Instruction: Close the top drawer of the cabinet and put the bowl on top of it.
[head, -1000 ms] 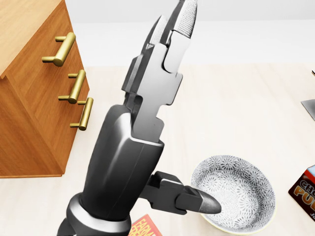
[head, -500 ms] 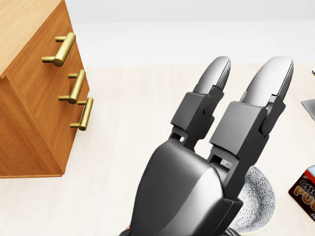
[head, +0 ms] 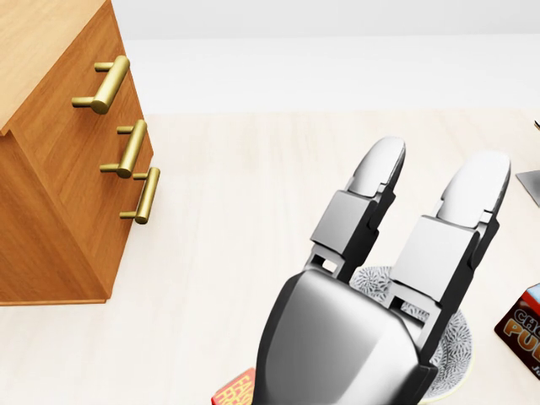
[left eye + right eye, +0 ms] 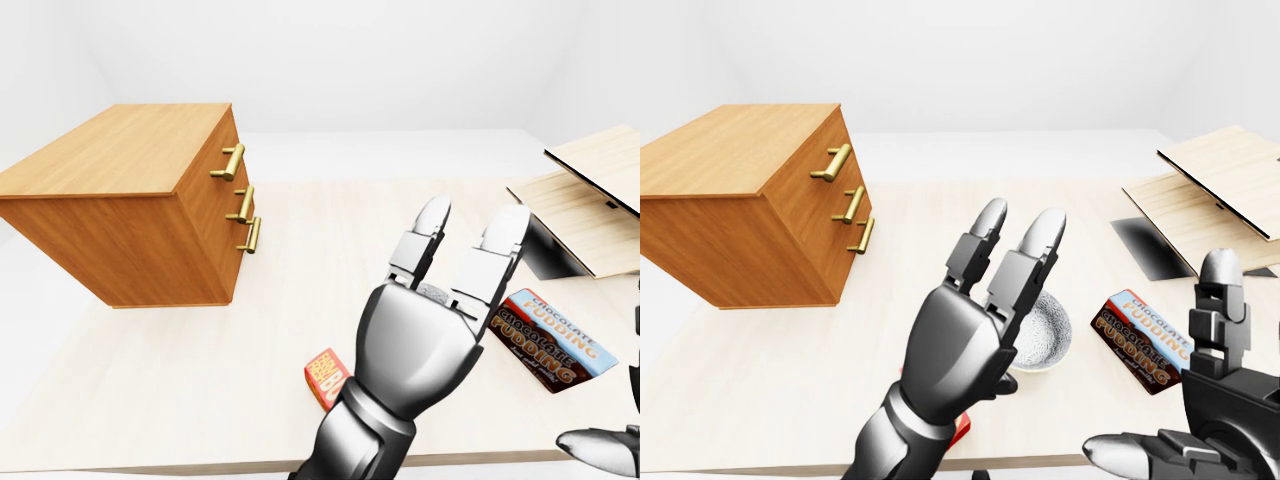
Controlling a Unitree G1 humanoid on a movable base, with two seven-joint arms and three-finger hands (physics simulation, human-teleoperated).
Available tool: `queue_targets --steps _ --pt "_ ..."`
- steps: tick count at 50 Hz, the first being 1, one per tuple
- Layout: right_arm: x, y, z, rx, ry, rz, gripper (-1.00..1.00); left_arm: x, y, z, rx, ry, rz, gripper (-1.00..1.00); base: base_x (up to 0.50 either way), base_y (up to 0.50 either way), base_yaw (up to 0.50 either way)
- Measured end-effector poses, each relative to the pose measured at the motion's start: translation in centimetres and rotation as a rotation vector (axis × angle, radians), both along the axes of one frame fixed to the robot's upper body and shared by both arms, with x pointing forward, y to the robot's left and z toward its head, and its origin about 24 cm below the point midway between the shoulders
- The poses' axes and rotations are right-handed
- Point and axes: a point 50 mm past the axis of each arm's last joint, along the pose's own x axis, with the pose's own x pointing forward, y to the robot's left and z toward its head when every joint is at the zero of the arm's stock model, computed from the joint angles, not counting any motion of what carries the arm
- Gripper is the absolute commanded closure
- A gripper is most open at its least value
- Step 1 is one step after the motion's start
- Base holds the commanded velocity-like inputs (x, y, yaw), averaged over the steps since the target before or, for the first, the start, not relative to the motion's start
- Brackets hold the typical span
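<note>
Bowl (image 4: 1052,335) partly under open L hand (image 4: 975,320), contact unclear

Bright, even light, crisp simulator render, glossy highlights on left hand (image 3: 346,337), pale table (image 3: 236,211) washed out, sharp throughout

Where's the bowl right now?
In the right-eye view the bowl sits just right of centre, partly hidden behind the left robot hand, with the chocolate pudding box to its right.
</note>
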Motion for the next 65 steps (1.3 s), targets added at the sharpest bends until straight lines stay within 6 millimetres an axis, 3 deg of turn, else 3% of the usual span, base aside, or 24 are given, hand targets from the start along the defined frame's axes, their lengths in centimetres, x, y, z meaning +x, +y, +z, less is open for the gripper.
queue_targets --steps 35,65 --pt "-0.5 -0.3 0.0 0.018 0.006 0.011 -1.0 2.6 -2.2 -4.4 0.146 0.111 0.046 -1.0 0.0 0.0 0.0" --pt "-0.6 -0.4 0.1 0.016 -0.007 0.005 -1.0 3.2 -3.9 -8.0 0.277 0.211 0.028 -1.0 0.0 0.0 0.0"
